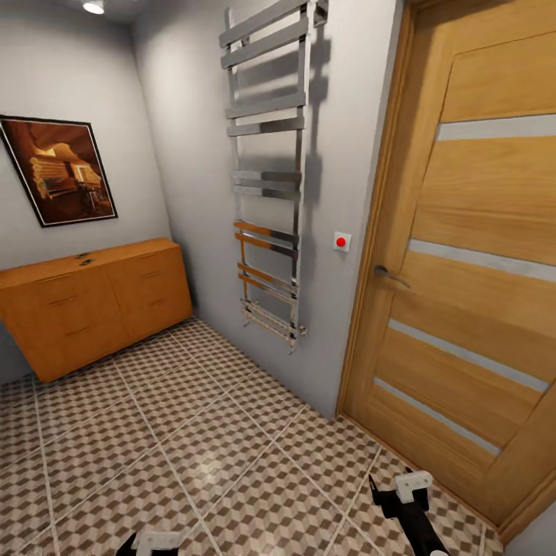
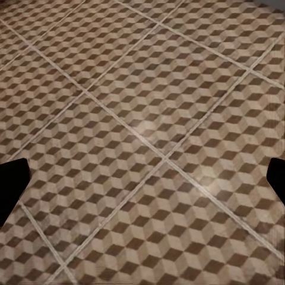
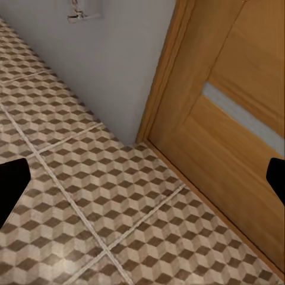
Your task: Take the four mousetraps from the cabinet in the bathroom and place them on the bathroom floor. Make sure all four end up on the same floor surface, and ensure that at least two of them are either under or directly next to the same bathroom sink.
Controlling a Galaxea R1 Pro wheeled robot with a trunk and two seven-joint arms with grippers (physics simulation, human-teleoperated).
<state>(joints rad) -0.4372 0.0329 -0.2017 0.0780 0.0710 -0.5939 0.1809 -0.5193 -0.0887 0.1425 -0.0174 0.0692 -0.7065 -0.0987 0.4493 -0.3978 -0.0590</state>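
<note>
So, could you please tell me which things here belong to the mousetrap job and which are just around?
Job: cabinet; bathroom floor; both empty pincers, left, right.
Just around: towel rail; door; framed picture; red wall button.

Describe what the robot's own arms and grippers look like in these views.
In the head view, the right gripper is a black body with a white blocky bracket on top and short black prongs; the left gripper shows a similar white piece over black. In the wrist views, the fingertips appear as plain matte black shapes. No cables or markings are visible.
</note>
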